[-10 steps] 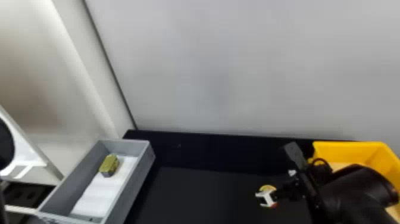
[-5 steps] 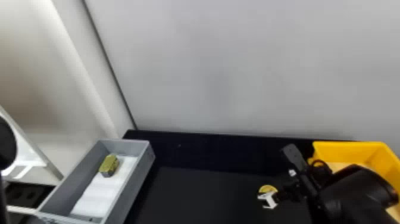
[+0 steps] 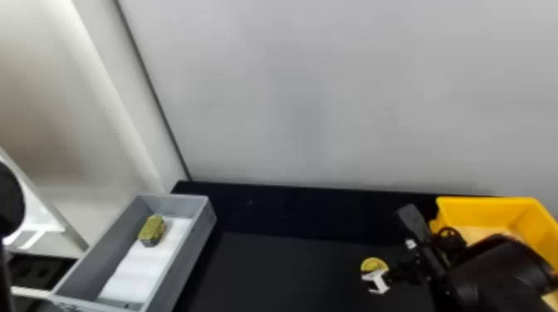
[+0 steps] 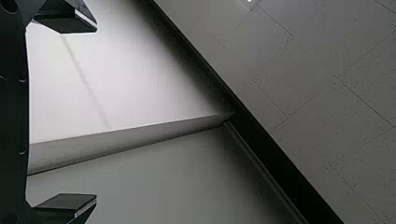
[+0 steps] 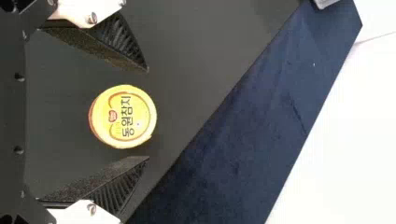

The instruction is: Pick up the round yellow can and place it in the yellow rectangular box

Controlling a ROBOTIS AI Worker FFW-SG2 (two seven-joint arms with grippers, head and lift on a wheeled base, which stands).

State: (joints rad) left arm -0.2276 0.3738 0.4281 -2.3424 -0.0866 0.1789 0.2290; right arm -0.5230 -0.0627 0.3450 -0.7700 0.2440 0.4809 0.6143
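Round yellow can lies between the right gripper's wide-parted fingers, the arm angled leftward.

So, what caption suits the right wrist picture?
A round yellow can sits between the open fingers of the right gripper.

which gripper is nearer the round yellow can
Right: the right gripper frames the round yellow can between open fingers; the left gripper is well away, facing wall and ceiling.

round yellow can | top face | dark Korean lettering | small red emblem
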